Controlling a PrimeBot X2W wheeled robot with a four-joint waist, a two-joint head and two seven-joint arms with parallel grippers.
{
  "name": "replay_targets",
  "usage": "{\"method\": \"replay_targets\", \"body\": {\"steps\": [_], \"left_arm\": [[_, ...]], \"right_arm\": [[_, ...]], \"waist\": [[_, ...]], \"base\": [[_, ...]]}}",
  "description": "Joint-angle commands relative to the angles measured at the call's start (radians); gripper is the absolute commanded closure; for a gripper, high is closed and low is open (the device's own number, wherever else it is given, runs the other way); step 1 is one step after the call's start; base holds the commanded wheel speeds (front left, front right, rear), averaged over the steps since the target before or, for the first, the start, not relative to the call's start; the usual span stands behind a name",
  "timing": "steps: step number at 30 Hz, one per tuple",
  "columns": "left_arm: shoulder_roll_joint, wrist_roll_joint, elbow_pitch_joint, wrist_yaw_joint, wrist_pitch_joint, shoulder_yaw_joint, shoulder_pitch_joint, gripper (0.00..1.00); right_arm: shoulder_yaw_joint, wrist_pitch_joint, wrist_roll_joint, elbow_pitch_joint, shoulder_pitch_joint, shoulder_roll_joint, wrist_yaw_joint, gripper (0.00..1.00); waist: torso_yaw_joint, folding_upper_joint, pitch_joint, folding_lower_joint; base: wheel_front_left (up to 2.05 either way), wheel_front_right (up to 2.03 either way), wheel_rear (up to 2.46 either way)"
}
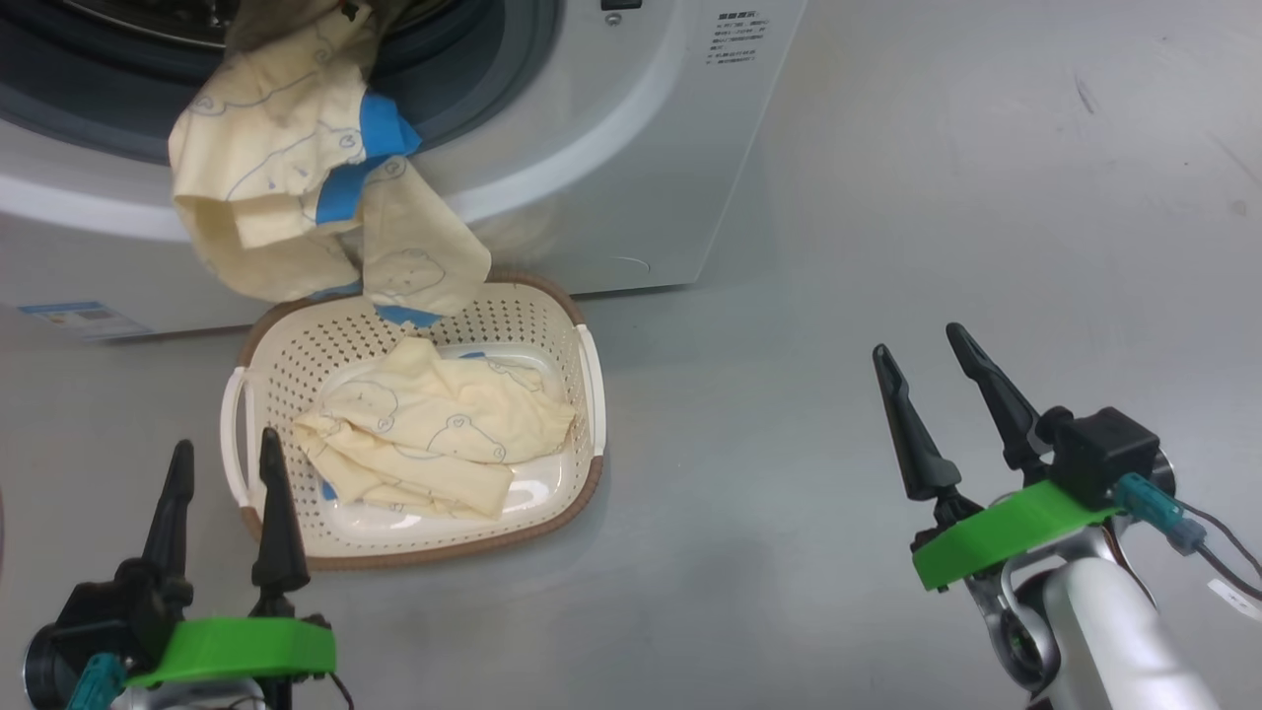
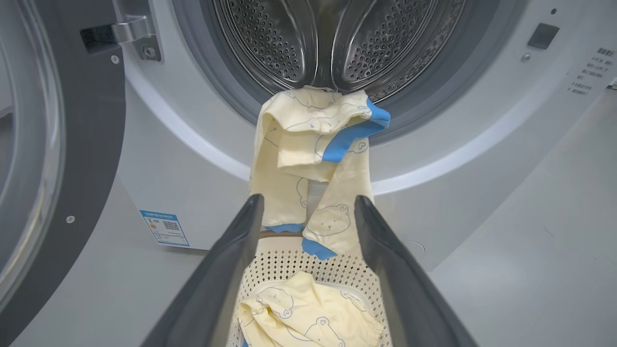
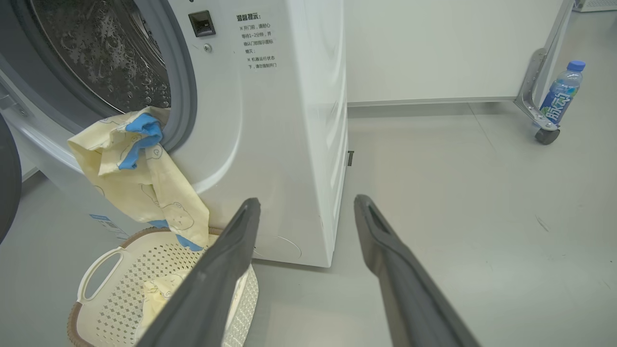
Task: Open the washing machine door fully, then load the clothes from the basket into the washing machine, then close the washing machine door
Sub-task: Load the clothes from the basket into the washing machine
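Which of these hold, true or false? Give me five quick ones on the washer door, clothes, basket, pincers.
1. The round black-ringed glass door of the big white front-loading washing machine stands open. True.
2. The pale-yellow blue-trimmed garment lies fully inside the perforated steel drum. False: it hangs out over the opening's lower lip, down toward the cream perforated plastic basket.
3. That basket is empty. False: a second pale-yellow garment lies in it.
4. The left pincer and right pincer are open, holding nothing. True.
5. The blue-capped plastic bottle stands on the machine. False: it stands on the grey floor.
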Motion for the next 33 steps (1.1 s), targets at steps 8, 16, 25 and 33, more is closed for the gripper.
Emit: {"method": "replay_targets", "body": {"steps": [8,16,25,33], "left_arm": [[0.003,0.001,-0.005,-0.005,-0.011,0.035,-0.007,0.0],[0.003,-0.016,0.098,-0.006,-0.011,0.028,-0.117,0.0],[0.036,-0.054,0.261,-0.006,-0.011,-0.013,-0.307,0.0],[0.067,-0.1,0.384,-0.007,-0.011,-0.068,-0.473,0.0]], "right_arm": [[0.023,-0.007,0.004,-0.028,-0.004,-0.001,0.004,0.0],[0.034,-0.007,0.009,-0.032,-0.026,0.001,0.004,0.0],[0.034,-0.007,0.011,-0.041,-0.062,0.003,0.004,0.0],[0.036,-0.007,0.007,-0.051,-0.094,0.004,0.004,0.0]], "waist": [[-0.017,0.0,0.025,0.0],[-0.047,0.0,0.077,0.0],[-0.073,0.0,0.158,0.0],[-0.081,0.0,0.235,0.0]], "base": [[0.0,0.0,0.0],[0.0,0.0,0.0],[0.0,0.0,0.0],[0.0,0.0,0.0]]}}
